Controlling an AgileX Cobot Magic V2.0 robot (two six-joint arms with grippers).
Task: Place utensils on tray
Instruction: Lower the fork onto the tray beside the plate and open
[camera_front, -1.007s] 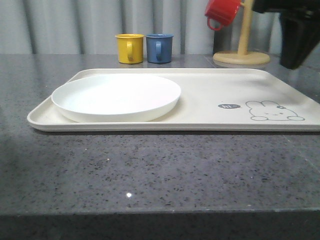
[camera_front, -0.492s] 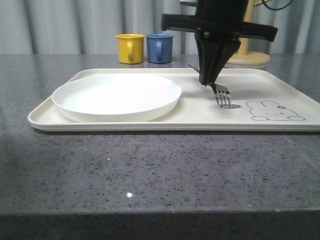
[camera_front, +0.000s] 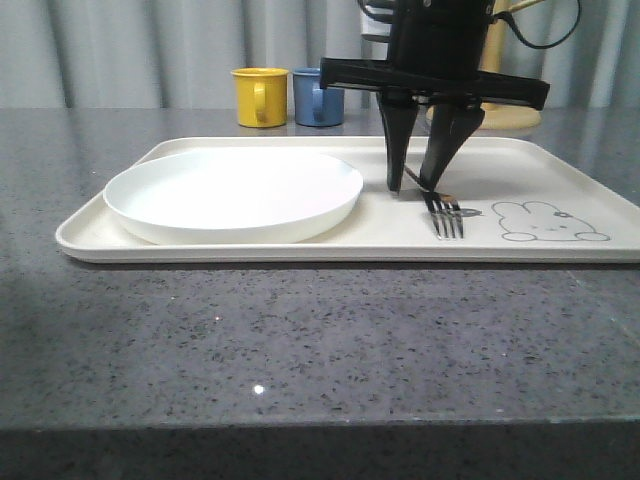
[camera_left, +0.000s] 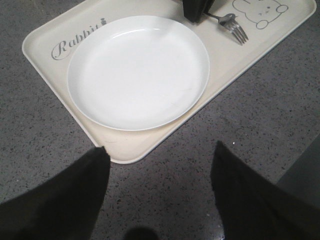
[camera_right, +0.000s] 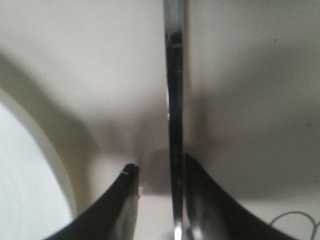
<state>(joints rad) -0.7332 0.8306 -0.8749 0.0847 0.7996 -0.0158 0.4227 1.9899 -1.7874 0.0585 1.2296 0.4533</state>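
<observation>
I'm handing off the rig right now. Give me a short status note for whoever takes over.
Right end effector: open, straddling the handle of the shiny silver metal fork, which lies on the large cream-white rectangular tray between the round shallow white plate and the rabbit drawing.
Left end effector: open, empty, above the near tray corner.
Done: plate and fork on tray.
Left: retract right arm; no spoon or chopsticks on the tray yet.

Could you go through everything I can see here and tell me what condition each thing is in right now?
Fork: lying flat on the tray, between the spread jaws.
Plate: on the tray, empty.
Tray: flat on the counter.
Right gripper: jaws open, down at the fork handle.
Left gripper: jaws open, holding nothing, above the counter.
Yellow mug: upright.
Blue mug: upright.
</observation>
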